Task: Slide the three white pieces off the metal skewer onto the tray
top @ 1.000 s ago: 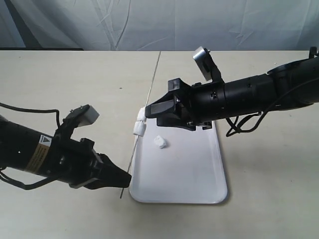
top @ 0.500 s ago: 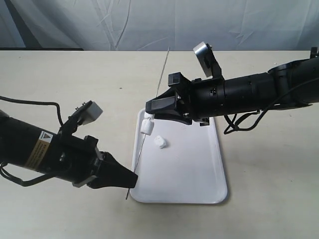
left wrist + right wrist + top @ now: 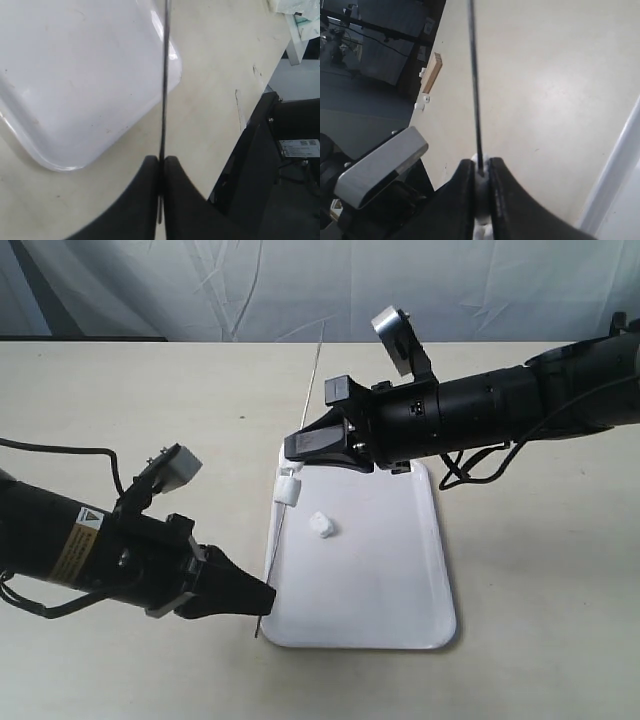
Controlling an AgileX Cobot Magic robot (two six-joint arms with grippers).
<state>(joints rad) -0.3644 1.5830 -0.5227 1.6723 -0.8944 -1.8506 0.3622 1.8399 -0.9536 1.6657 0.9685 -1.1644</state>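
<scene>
The left arm lay low, reaching in from the near left. The left fingers (image 3: 238, 594) were pressed fully together on the lower end of the metal skewer (image 3: 308, 390). The right arm stretched across from the far right, and the right fingers (image 3: 312, 447) were closed about the rod's middle (a white scrap appeared wedged between them, though the wrist view is unclear).

A threaded white piece (image 3: 289, 489) hung just below them, over the left rim of the tray (image 3: 400, 580). A loose white piece (image 3: 321, 526) lay near it on the tray, and the tabletop beyond showed bare. The skewer's lower tip overhung the surface (image 3: 150, 390) beside the tray's near-left corner.
</scene>
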